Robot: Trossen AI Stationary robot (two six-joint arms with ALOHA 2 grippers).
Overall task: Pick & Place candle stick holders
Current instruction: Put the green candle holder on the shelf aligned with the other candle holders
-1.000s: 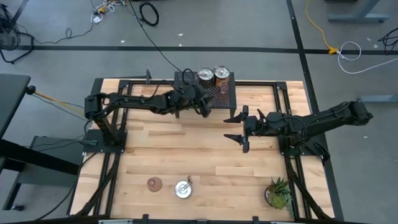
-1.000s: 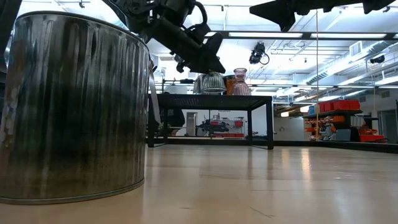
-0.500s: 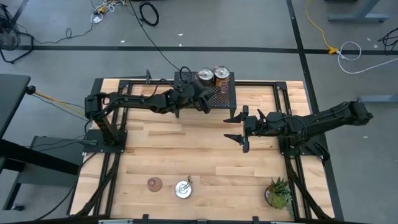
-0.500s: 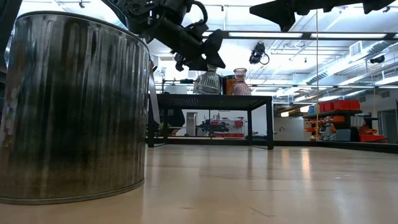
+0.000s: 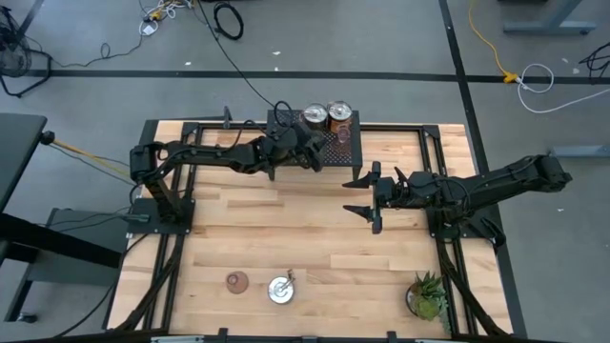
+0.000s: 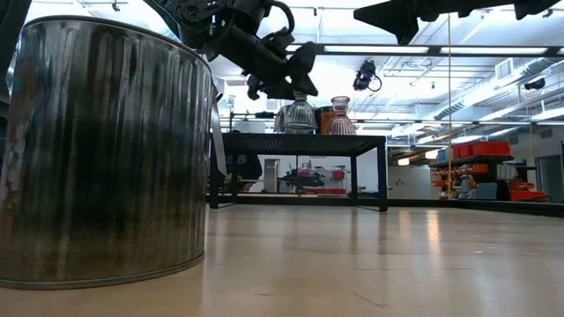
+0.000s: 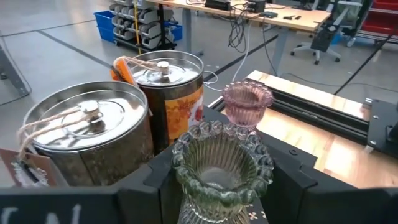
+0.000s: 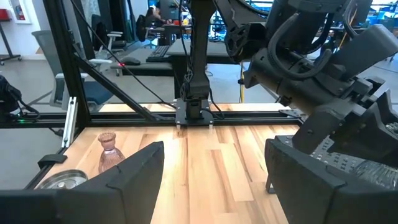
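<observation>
My left gripper [image 5: 311,154] reaches over the near left part of the black mesh rack [image 5: 351,148] at the table's far edge. It is part open around the olive-green glass cup [image 7: 221,165]. On the rack stand a silver-topped holder [image 7: 87,134], an orange-bodied silver-topped one [image 7: 168,87] and a pinkish cup [image 7: 247,102]. A third silver-topped holder [image 5: 280,289] and a pinkish-brown cup [image 5: 236,281] stand on the table near its front edge. My right gripper [image 5: 367,202] is open and empty over the table's middle right. My left gripper has the green cup loosely between its two fingers [image 7: 155,186], one on each side of the bowl. The fingers come slanting down from the table's left. The cup stands upright at the rack's top [image 6: 298,114]. I cannot tell whether its foot rests on it.
A small spiky potted plant [image 5: 427,297] stands at the near right corner. Black frame rails run along the table's left and right sides. The silver-topped holder on the table fills the left of the low view [image 6: 106,150]. Bare wood lies between the rack and the near objects.
My left gripper has opened a little around the green cup and has tipped up slightly. The cup now stands in front of the silver-topped holder in the low view. My right gripper has kept still.
</observation>
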